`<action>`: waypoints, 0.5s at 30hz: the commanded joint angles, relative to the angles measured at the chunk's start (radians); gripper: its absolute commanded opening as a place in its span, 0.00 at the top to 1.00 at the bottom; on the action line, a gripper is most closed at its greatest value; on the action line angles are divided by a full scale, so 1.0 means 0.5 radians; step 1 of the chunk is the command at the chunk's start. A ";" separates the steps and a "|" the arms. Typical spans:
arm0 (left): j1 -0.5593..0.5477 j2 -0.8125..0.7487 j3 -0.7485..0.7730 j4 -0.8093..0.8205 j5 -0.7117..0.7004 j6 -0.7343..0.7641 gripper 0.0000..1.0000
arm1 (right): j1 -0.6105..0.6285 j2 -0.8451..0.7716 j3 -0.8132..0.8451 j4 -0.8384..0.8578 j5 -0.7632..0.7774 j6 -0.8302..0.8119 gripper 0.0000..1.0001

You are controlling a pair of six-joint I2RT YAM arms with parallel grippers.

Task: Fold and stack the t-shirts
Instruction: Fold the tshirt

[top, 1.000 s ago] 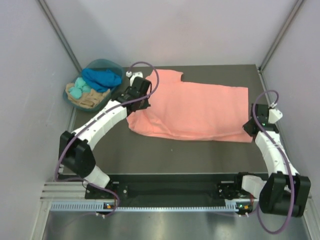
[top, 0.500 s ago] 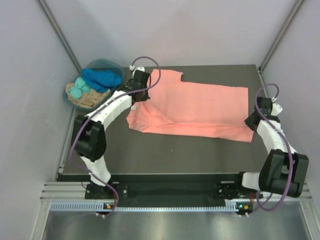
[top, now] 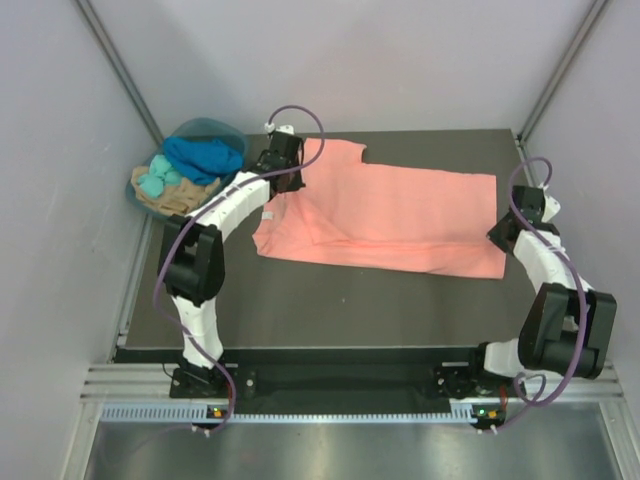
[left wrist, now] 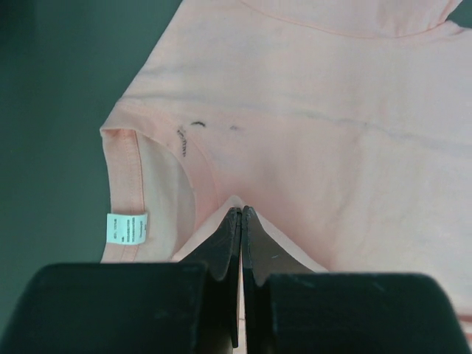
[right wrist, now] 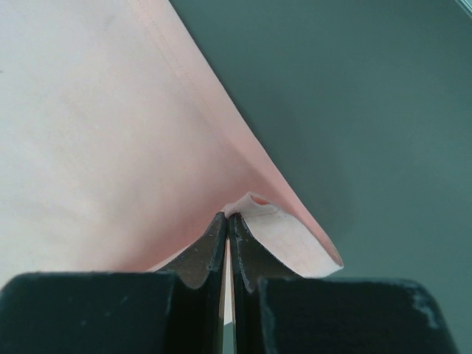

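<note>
**Both claws pinching the pink shirt at opposite ends**

Pale walls (top: 350, 60) are closing in a dark surface (top: 350, 300), and the salmon-pink t-shirt (top: 400, 215) is lying spread across its far half, mostly flat and running left to right. At the far left corner a round teal basket (top: 232, 133) is holding the royal blue shirt (top: 205, 155), the turquoise shirt (top: 155, 183) and the tan shirt (top: 180, 202), all bunched up and waiting.

The pink cloth is looking light, soft and limp. It is likely to sag and wrinkle when lifted, so it wants holding at two well-spread points on hems or seams.

The left claw (left wrist: 240, 215) is sitting at the shirt's left end with its jaws pressed together on a small ridge of fabric just beside the collar (left wrist: 127, 166), whose white label (left wrist: 127, 228) is showing. The right claw (right wrist: 227, 217) is sitting at the near right corner, jaws likewise closed tight on a little fold of the hem, with bare surface just beyond it.
</note>
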 commanded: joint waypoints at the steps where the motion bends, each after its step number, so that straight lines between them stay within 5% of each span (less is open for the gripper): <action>1: 0.010 0.041 0.127 0.093 0.003 0.034 1.00 | -0.032 0.058 0.121 0.095 -0.012 -0.070 1.00; 15: 0.047 0.115 0.265 -0.063 -0.233 -0.120 1.00 | -0.093 0.110 0.099 0.113 0.083 -0.088 1.00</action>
